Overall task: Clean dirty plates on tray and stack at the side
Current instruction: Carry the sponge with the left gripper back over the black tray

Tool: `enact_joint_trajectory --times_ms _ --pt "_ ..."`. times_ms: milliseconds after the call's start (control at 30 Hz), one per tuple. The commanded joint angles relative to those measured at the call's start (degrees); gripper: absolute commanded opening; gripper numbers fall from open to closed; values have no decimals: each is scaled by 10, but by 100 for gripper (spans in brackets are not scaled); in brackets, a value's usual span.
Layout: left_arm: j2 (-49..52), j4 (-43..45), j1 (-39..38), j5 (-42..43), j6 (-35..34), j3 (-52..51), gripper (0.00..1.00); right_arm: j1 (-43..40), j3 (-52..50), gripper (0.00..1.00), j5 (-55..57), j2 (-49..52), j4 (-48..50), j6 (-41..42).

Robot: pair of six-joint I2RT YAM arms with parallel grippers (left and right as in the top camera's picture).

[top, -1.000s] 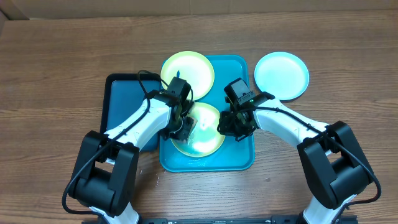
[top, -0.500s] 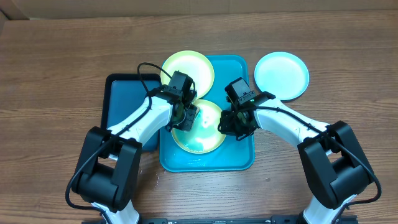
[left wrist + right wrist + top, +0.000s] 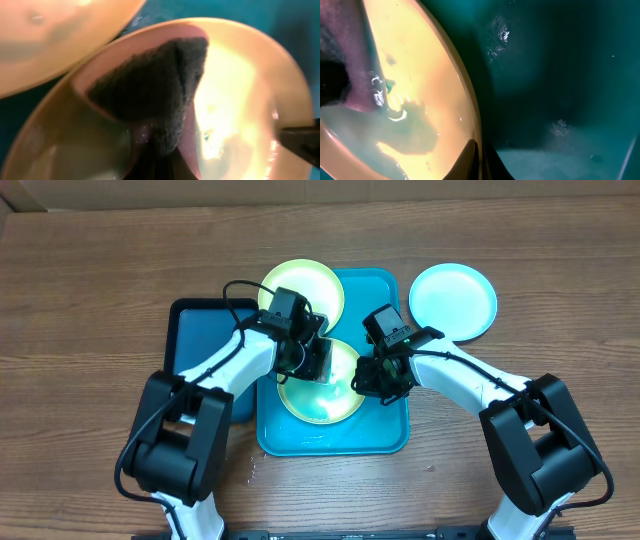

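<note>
Left claw pinches a dark pad against the near plate; right claw pinches that plate's rim. Tray holds it and a far plate; third plate lies just right of the tray.

At six o'clock my claw pinches the rim of the wet plate; the tray fills three o'clock, a dark sponge sits at nine.

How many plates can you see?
3. The far plate overlaps the tray's far-left corner; the middle plate lies in its middle; the side plate rests on the table beside it.
</note>
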Motion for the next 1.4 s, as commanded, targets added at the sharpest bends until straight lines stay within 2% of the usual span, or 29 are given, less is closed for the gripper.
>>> enact_joint_trajectory --times_ms 0,267,400,500,767,1000,1233,1367 --pt "59 -22 -13 116 -4 -16 4 4 -3 4 -9 -2 2 -9" --pt "35 -82 -12 172 1 -16 4 4 -3 4 -9 -2 2 -9" --pt "-18 -99 -10 175 5 -15 4 4 -3 5 -9 -2 2 -10" --pt "-78 -104 1 169 3 -15 4 4 -3 9 -9 -2 2 -10" --pt "-238 -160 74 48 -51 -15 4 4 -3 19 -9 -2 2 -9" --pt "-298 -247 163 -84 -62 -16 4 4 -3 21 -6 -1 -7 -7" --pt "-298 -293 195 -259 -138 -19 4 4 -3 6 -6 -1 -12 9" --pt "-298 -272 195 -284 -155 -36 4 4 -3 4 -7 -1 -13 9"
